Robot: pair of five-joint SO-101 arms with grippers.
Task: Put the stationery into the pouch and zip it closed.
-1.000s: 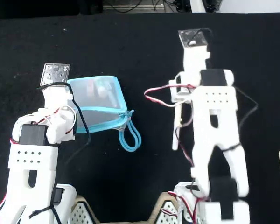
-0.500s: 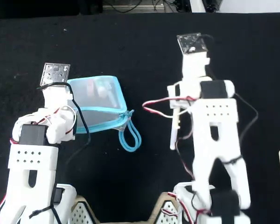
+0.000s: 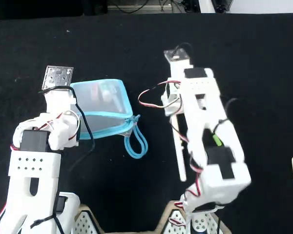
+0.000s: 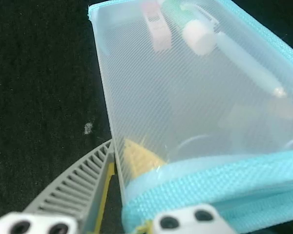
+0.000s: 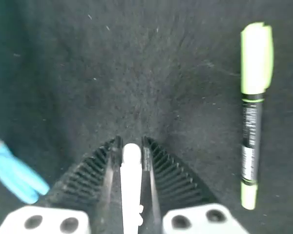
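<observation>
Right tool (image 5: 131,144): clenched on white pen (image 5: 131,170), mid-surface (image 3: 112,44), toward near edge.
Highlighter (image 5: 252,117): lying flat beside that tool in right wrist view; from above, mostly hidden under the arm.
Left tool (image 4: 119,156): clamped on pouch (image 4: 195,97) at its zipper edge, one finger behind the mesh.
Pouch place: toward left edge, loop (image 3: 136,144) trailing nearward.
Contents: pink piece (image 4: 155,27) and white-capped stick (image 4: 200,36) plain through mesh at left wrist; hard to tell apart from above.

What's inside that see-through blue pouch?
Through the pouch show a pink piece, a green item and a white-capped stick. What lies lower down is too blurred to tell.
</observation>
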